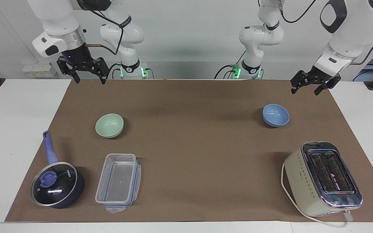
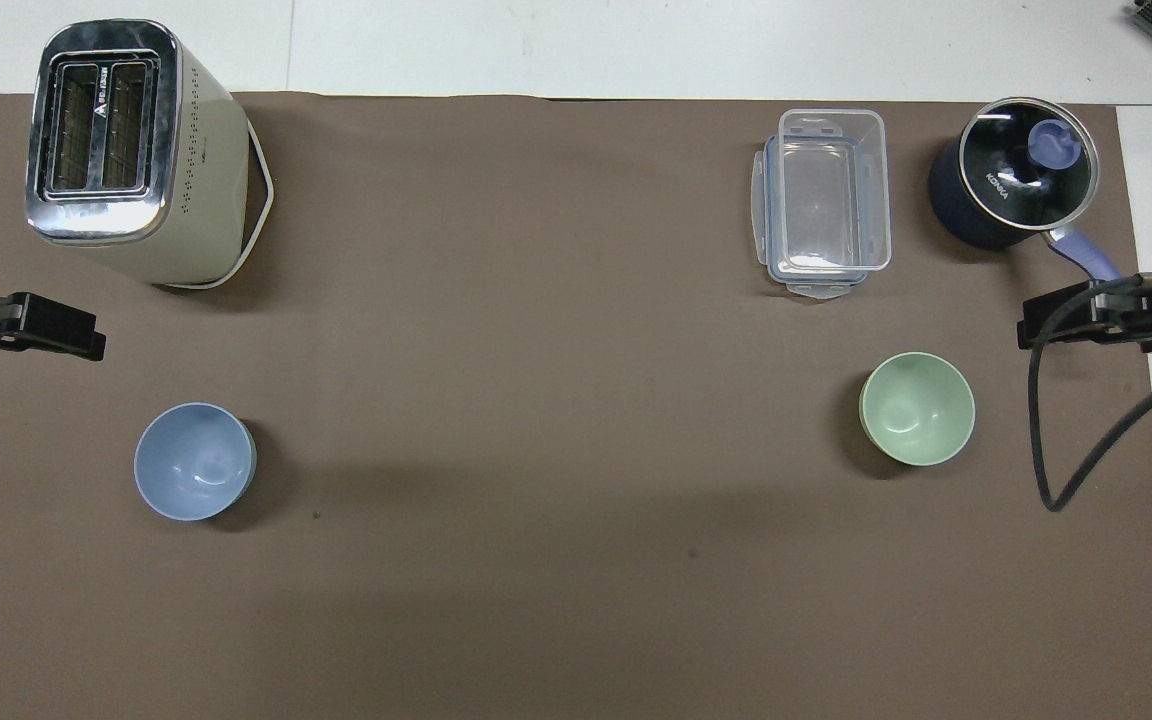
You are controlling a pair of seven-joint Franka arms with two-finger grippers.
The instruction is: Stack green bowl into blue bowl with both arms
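Observation:
The green bowl (image 1: pixel 109 125) stands upright on the brown mat toward the right arm's end; it also shows in the overhead view (image 2: pixel 917 408). The blue bowl (image 1: pixel 276 115) stands upright toward the left arm's end and shows in the overhead view too (image 2: pixel 194 461). Both bowls are empty and far apart. My right gripper (image 1: pixel 90 81) is open and empty, raised over the mat's right side, apart from the green bowl. My left gripper (image 1: pixel 304 92) is open and empty, raised over the mat's left side, apart from the blue bowl.
A cream toaster (image 1: pixel 322 178) with its cord stands farther from the robots than the blue bowl. A clear plastic container (image 1: pixel 118 181) and a dark blue lidded saucepan (image 1: pixel 57 186) lie farther than the green bowl. The brown mat (image 1: pixel 189 145) covers the white table.

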